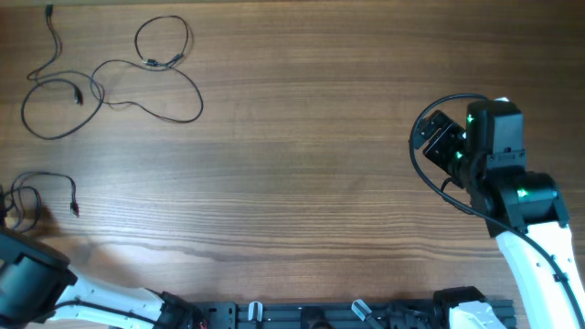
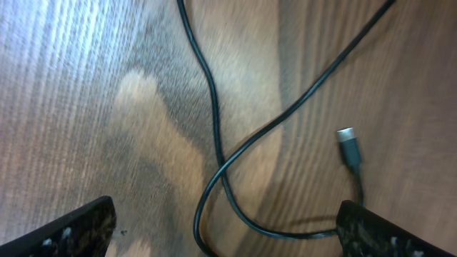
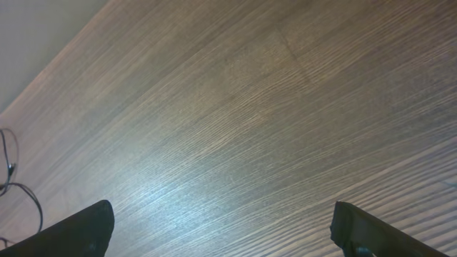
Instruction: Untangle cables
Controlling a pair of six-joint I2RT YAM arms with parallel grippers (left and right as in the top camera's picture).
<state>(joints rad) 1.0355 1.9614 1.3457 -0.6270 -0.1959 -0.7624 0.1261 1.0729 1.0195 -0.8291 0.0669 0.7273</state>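
Note:
Thin black cables lie at the table's far left. One long cable [image 1: 110, 78] runs in loose loops at the top left, and a smaller loop [image 1: 164, 41] lies against it. A short cable [image 1: 46, 187] lies apart at the left edge. In the left wrist view that cable [image 2: 214, 121] crosses over itself, and its metal-tipped plug [image 2: 348, 143] lies free. My left gripper [image 2: 225, 232] hangs open just above this crossing and touches nothing. My right gripper [image 1: 437, 139] is open over bare wood at the right, far from the cables, and its jaws [image 3: 221, 232] are empty.
The wooden table [image 1: 302, 164] stretches between the two arms. The left arm's white link [image 1: 101, 297] lies along the front edge. The right arm's own thick black wire [image 1: 430, 178] loops beside its wrist. A bit of cable [image 3: 18, 189] shows at the right wrist view's left edge.

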